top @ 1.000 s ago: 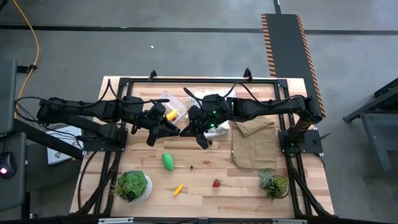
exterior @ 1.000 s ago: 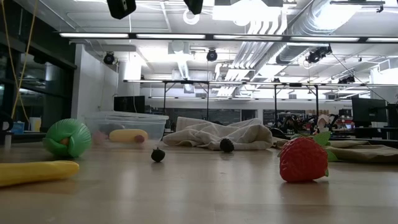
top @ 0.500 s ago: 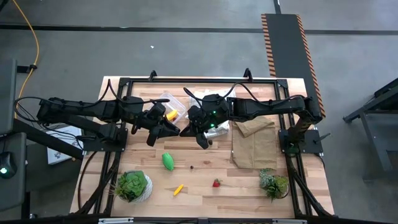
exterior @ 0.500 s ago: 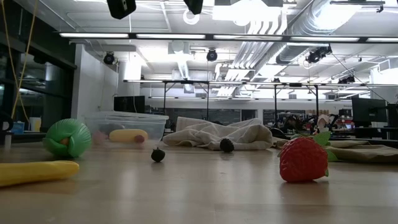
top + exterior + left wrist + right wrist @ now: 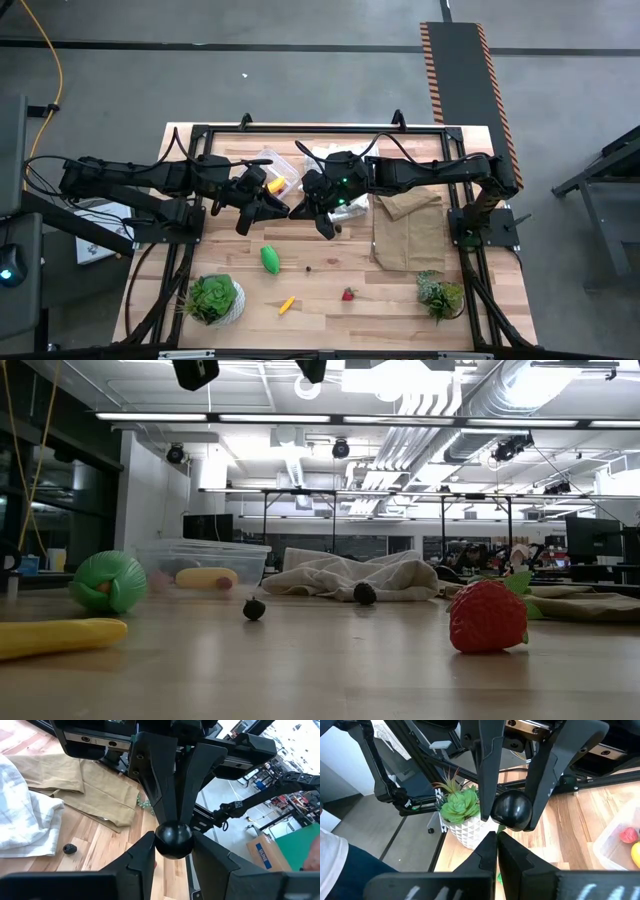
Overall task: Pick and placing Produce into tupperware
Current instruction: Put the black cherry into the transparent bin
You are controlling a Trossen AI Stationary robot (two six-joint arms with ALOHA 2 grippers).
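My left gripper (image 5: 284, 210) is shut on a small glossy dark ball (image 5: 173, 839) in the air above the table's middle. My right gripper (image 5: 300, 211), shut, points at the ball from the other side, its tips (image 5: 495, 837) right at the ball (image 5: 511, 810). The clear tupperware (image 5: 280, 170) stands at the far middle with a yellow piece and a red piece inside. A green oval (image 5: 270, 258), a yellow piece (image 5: 287, 303), a strawberry (image 5: 348, 294) and two tiny dark berries (image 5: 308, 268) (image 5: 338, 229) lie on the wood. My left gripper pinches the ball's two opposite sides (image 5: 159, 842) between its fingertips (image 5: 142, 857). The fingers come roughly level from the table's left, slanting slightly down. The ball is lifted clear of the table. My right gripper's shut tips stand against the ball's far side; whether they touch it, I cannot tell.
A white checked cloth (image 5: 335, 160) lies beside the tupperware and a tan cloth (image 5: 408, 230) at the right. Potted plants stand at the near left (image 5: 212, 298) and near right (image 5: 440, 295). Bare wood shows between the loose produce.
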